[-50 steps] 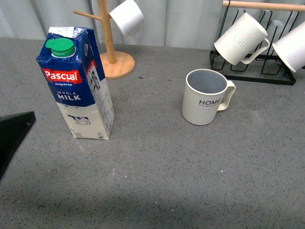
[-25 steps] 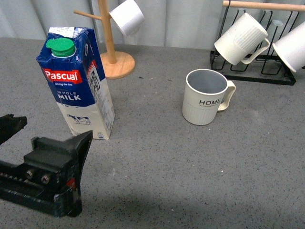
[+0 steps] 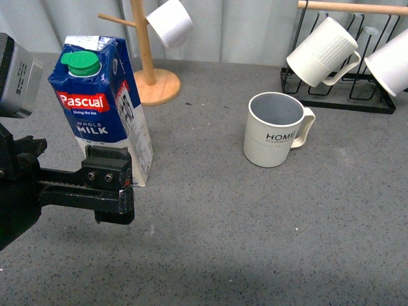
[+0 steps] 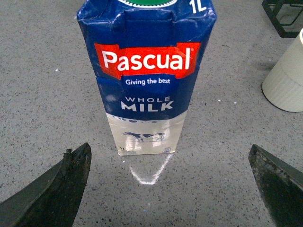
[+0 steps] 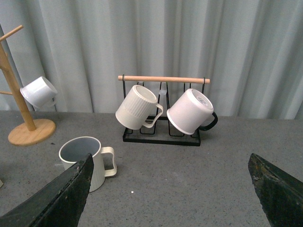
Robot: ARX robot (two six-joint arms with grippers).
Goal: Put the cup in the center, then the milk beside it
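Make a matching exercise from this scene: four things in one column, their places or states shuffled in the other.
Column one:
1. milk carton
2. HOME cup
3. small cup
4. left gripper

Column two:
a. open, facing the carton
b. hanging on the wooden tree
c. upright on the table, green cap on top
d. standing near the black rack, grey inside

Pairs: 1-c, 2-d, 3-b, 4-a
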